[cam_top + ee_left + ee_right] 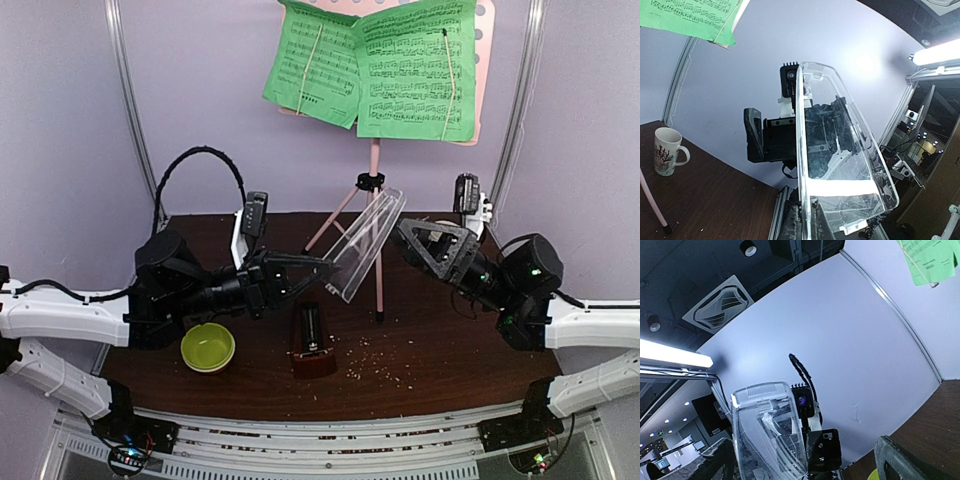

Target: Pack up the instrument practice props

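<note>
Aloft, left fingers (308, 268) pinch tilted clear cover (366, 240).

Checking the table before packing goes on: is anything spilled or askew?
Pale crumbs lie scattered on the table right of the metronome. The green pages hang crooked on the stand.

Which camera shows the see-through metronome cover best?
The top view: the whole clear cover shows, tilted above the table, one end pinched in the left gripper. The left wrist view shows it close, seen lengthwise; the right wrist view cuts it off.
</note>
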You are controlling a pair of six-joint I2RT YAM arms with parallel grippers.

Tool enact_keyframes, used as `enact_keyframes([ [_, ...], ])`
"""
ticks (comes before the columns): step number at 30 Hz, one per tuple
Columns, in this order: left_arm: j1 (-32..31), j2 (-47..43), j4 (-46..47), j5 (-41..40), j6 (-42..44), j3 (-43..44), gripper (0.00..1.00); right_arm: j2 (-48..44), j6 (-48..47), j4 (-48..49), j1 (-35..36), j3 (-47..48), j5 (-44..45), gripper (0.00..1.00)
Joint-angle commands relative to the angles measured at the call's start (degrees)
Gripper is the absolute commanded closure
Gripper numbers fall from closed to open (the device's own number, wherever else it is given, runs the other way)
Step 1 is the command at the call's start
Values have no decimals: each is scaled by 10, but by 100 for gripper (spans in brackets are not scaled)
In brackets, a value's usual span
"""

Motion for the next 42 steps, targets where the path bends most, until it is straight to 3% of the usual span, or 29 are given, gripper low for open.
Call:
enact_keyframes([
  [1,2,-4,77,39,-21,-5,100,-2,-19,57,14,26,-44,0],
  [5,2,7,73,54,-26,5,100,1,-39,28,27,47,-50,1],
  [22,2,26,85,57,-41,8,100,24,-38,32,43,69,-89,29],
  [32,2,35,92,66,-45,10,100,25,-38,33,44,73,-92,32],
  [42,2,35,95,62,-44,8,100,29,-37,36,45,73,-89,44],
])
